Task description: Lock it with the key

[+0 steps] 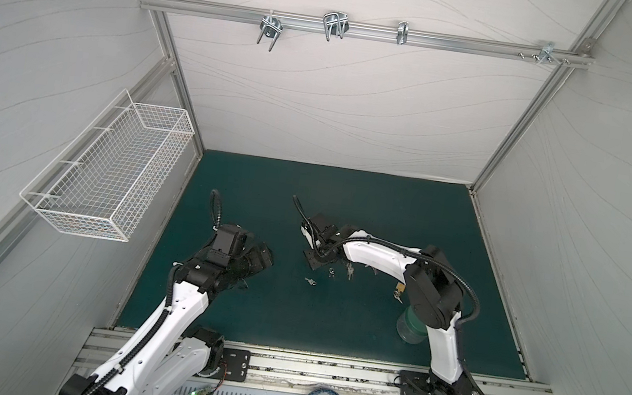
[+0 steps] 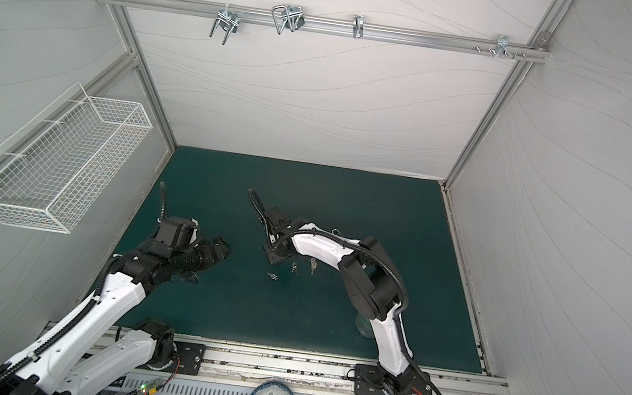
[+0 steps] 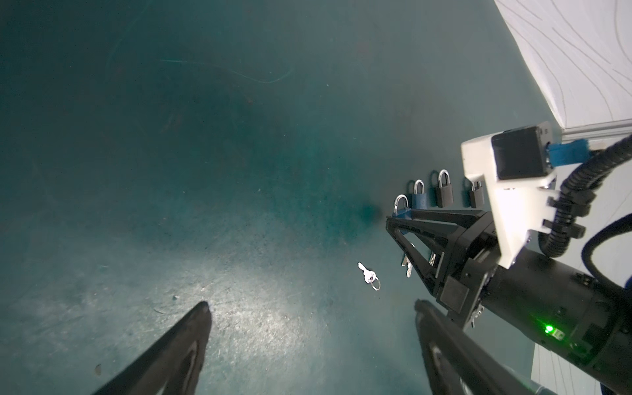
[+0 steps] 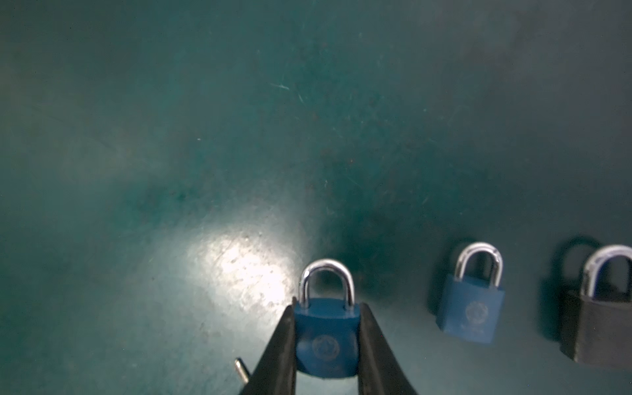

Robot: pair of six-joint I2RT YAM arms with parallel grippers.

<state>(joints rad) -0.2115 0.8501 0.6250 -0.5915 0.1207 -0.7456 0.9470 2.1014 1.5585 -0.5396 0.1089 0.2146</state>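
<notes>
Blue padlock [image 4: 326,337] is clamped by its sides in my right tool [image 4: 327,303], shackle poking out past the tips. A second blue padlock [image 4: 470,307] and a black padlock [image 4: 602,331] sit near it on the green bench [image 4: 205,136]. My left tool [image 3: 311,304] has its fingers wide apart with nothing in them, and the ringed key [image 3: 367,275] lies flat on the bench between my two tools, touching neither.

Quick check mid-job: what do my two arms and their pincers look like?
The left arm and right arm have white shells, black joints and black ribbed cable conduit. The left pincer and right pincer each have two black tapered fingers. A green light glows on the right wrist.
</notes>
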